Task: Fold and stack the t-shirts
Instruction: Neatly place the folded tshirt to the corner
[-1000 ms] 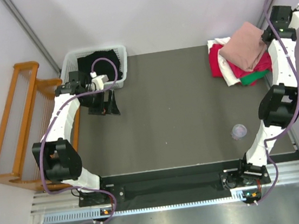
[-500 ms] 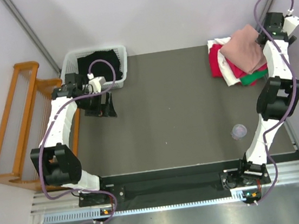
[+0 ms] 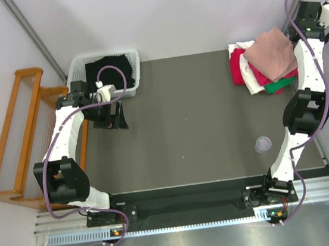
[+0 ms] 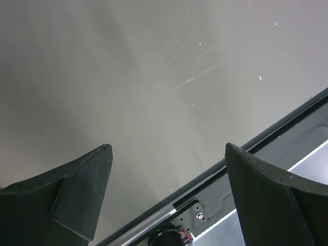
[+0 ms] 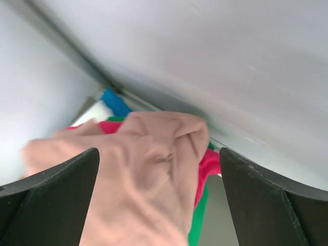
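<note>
We see the dark table [image 3: 201,124] spread ahead of both arm bases, and a wooden rack [image 3: 16,141] standing off its left edge. A white basket [image 3: 104,63] sits at the far left corner with dark cloth [image 3: 110,69] inside it.

The t-shirts lie piled at the far right corner. The dusty-pink shirt [image 3: 270,53] is on top, folded but rumpled. Beneath it the crimson-pink shirt [image 3: 242,68] shows on the left side of the pile, the white shirt [image 3: 253,87] peeks out at the near side, and the green shirt [image 3: 278,86] shows at the near right.

The left gripper [image 4: 166,148] hangs over bare table just near of the basket. Its fingers are spread wide with nothing between them.

The right gripper [image 5: 159,151] is up at the far right corner, beyond the pile. Its fingers are also spread apart, and its wrist camera looks down on the dusty-pink shirt, which it does not grasp.

A small purple cup [image 3: 263,143] stands near the right edge, well apart from the pile.
</note>
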{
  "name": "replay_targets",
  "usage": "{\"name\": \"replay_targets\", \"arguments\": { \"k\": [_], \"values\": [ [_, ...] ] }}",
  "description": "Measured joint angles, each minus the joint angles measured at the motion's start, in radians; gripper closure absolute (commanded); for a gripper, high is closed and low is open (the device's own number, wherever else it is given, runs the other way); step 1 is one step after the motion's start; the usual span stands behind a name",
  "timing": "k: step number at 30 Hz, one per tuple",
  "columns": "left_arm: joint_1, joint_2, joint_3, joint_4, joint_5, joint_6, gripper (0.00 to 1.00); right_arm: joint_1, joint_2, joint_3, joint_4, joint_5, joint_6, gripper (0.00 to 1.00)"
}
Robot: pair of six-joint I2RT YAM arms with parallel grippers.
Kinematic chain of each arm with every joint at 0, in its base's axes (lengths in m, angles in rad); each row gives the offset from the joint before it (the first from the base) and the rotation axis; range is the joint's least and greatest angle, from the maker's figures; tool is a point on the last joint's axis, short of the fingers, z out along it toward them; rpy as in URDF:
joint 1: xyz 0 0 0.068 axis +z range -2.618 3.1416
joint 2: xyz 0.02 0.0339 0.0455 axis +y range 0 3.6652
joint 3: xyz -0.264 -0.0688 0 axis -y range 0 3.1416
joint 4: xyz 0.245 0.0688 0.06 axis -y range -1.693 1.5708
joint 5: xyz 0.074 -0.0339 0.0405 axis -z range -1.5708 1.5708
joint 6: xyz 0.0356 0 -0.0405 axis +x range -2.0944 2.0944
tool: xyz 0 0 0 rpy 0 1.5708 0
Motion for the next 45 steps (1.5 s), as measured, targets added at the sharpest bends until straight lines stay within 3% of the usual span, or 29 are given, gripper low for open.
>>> {"name": "replay_targets", "arguments": {
  "k": [7,14,20,31,40,45],
  "values": [
    [0.0,0.009,0.003,0.0,0.016,-0.002,0.05,0.118,-0.06,0.058,-0.035,-0.105,-0.016,0.0],
    [0.0,0.044,0.034,0.0,0.031,-0.005,0.05,0.269,0.034,0.019,-0.069,-0.207,-0.017,0.0],
    [0.001,0.05,0.038,0.0,0.034,-0.004,0.05,0.248,0.081,-0.01,-0.098,-0.216,-0.019,0.0],
    [0.001,0.085,0.038,0.001,0.062,-0.006,0.05,0.224,-0.012,-0.058,-0.069,-0.344,-0.058,0.0],
    [0.001,0.084,0.039,-0.001,0.074,-0.008,0.05,0.19,-0.032,-0.417,0.063,-0.571,0.013,0.0],
    [0.001,0.084,0.042,-0.003,0.079,-0.009,0.05,0.192,-0.021,-0.453,0.062,-0.64,0.02,0.0]
  ]
}}
